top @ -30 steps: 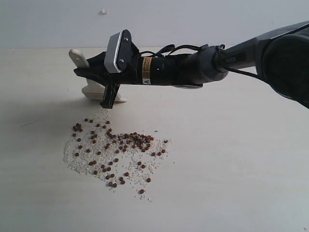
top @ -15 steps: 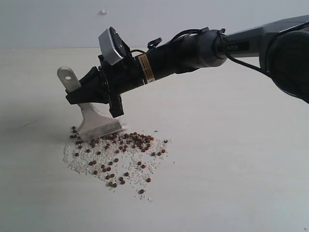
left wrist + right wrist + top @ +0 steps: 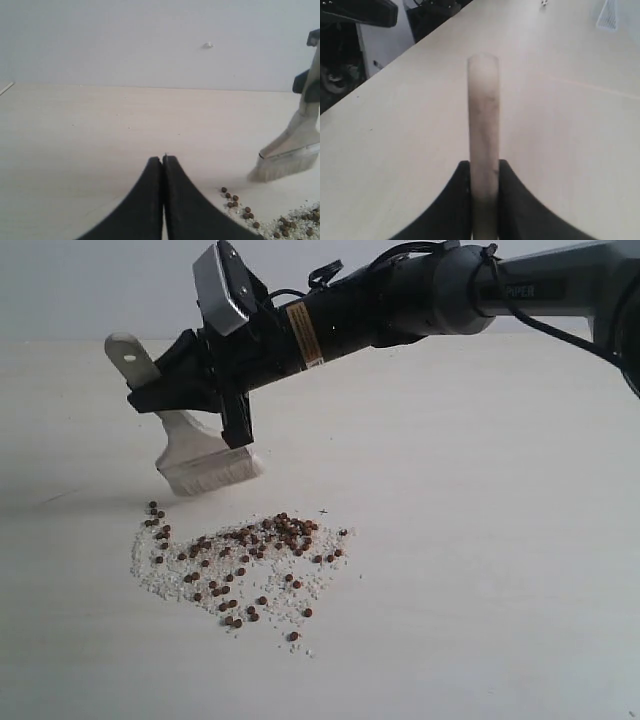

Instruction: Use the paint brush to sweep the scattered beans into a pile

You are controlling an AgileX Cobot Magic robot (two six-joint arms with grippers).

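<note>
**Just beside the beans: brush clenched in the right pincer**

The right pincer [image 3: 165, 395] reaches across from the right of the exterior view to its left half. It is clenched on the wide flat paint brush with pale wooden handle, silver metal ferrule and cream-white bristles [image 3: 195, 445]. In the right wrist view the two black fingers press on both flat faces of the handle [image 3: 483, 115], which is seen edge-on and rises out from between them [image 3: 484, 172]. The brush is tilted: the handle end with its hole points up and to the left of the exterior view, and the bristles point down toward the pale wooden bench [image 3: 480, 570].

The bristle tips seem to hang just above the bench, but the view is too coarse to say for sure that they are not touching it. They stand near the far edge of the bean patch and apart from it, with a strip of bare bench between.

The tiny round reddish-brown beans [image 3: 250, 545] lie spread on the bench in a loose patch, mixed with fine off-white grains [image 3: 165, 575]. Along the far side of the patch they are denser and form a low, elongated pile [image 3: 285, 532]. Single beans are scattered toward the near side and to the left.

The left pincer [image 3: 163, 165] has its two black jaws closed together with nothing between them. It stays well above the bench. From its camera the brush [image 3: 290, 150] and some beans [image 3: 240, 205] are visible at the side.
</note>
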